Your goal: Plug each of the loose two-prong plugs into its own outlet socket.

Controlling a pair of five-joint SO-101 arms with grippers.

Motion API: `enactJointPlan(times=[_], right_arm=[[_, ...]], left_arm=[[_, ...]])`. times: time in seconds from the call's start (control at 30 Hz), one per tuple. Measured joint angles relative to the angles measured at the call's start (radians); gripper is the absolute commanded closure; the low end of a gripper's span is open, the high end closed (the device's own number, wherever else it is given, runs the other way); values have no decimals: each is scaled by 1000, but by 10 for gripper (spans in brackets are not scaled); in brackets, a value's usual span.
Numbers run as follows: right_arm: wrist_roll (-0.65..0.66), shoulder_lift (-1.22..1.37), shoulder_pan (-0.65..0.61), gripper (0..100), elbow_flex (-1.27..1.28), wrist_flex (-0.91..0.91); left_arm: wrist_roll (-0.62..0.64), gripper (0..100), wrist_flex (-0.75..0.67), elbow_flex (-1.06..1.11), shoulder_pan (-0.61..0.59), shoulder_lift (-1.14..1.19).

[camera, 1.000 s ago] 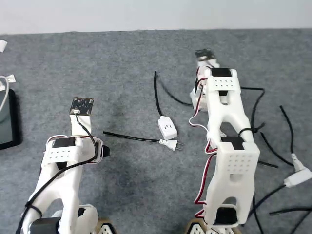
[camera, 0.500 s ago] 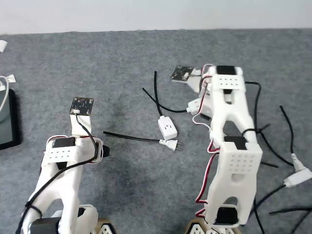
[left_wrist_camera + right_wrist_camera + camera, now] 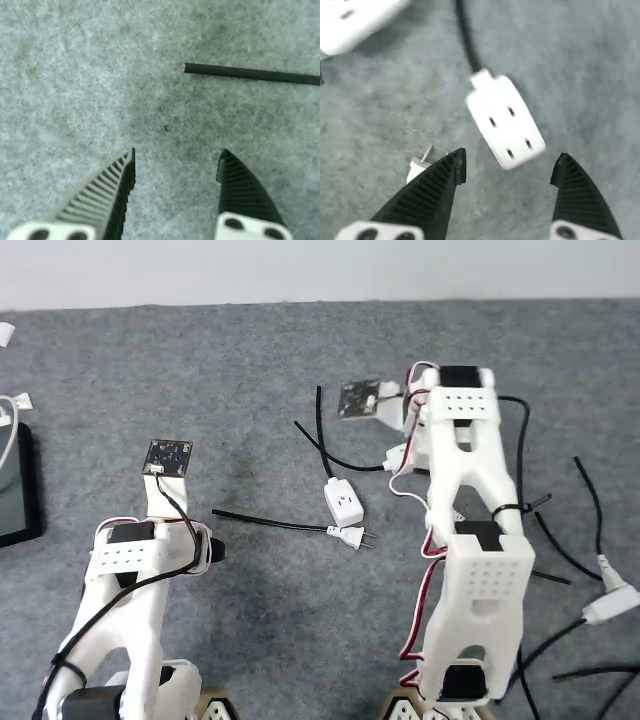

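In the right wrist view my right gripper (image 3: 512, 152) stands open just above a white outlet socket (image 3: 505, 122) on a black cord. The socket lies between the fingertips without touching them. A plug's prong (image 3: 426, 151) peeks out beside one finger, and a second white socket (image 3: 350, 17) sits at the edge. From above, a white socket (image 3: 344, 502) and a white two-prong plug (image 3: 350, 535) lie mid-table. Another white piece (image 3: 397, 455) on a black cord lies under the right arm's wrist (image 3: 450, 405). My left gripper (image 3: 175, 152) is open over bare carpet, near a black cord end (image 3: 185, 66).
More black cords and a white connector (image 3: 610, 600) lie at the right side of the grey carpet (image 3: 250, 360). A dark tray (image 3: 15, 490) sits at the left edge. The plug's black cord (image 3: 270, 522) runs leftward toward the left arm (image 3: 140, 560).
The right arm's wrist has turned in place. The black cord beside it has shifted left. The left arm has not moved.
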Motion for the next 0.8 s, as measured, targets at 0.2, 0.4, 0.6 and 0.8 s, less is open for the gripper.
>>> enactJointPlan(times=[0.2, 0.4, 0.6, 0.8], right_arm=[[137, 52, -15, 723, -40, -3], [175, 180, -28, 725, -158, 5], [175, 265, -26, 951, -242, 75], [175, 269, -18, 988, -249, 167]], left_arm=[[-46, 748, 0, 0, 0, 0], [-52, 748, 0, 0, 0, 0], [-52, 749, 0, 0, 0, 0], [-52, 750, 0, 0, 0, 0]])
